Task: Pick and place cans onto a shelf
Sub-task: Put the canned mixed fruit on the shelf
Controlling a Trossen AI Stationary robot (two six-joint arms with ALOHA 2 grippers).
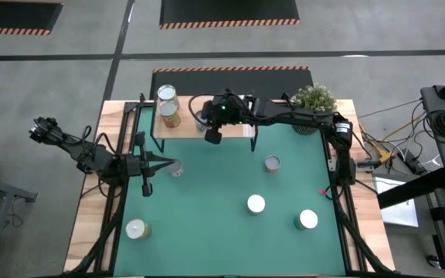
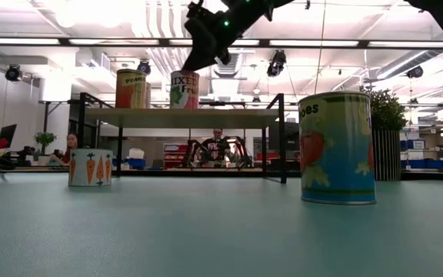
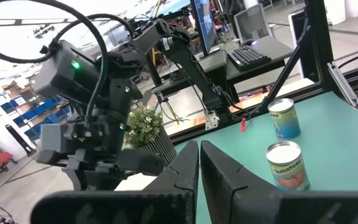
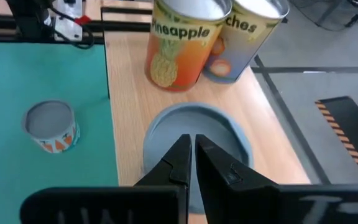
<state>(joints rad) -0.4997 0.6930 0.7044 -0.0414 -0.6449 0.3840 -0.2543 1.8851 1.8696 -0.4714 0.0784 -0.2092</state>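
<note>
High view shows the right pincer [image 1: 213,137] clenched empty, arm stretched over the shelf [image 1: 238,130]; left pincer [image 1: 173,165] clenched.

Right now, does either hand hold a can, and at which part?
Nothing is held. The right hand is shut and empty above a can standing on the shelf. The left hand is shut and empty over the table.
</note>
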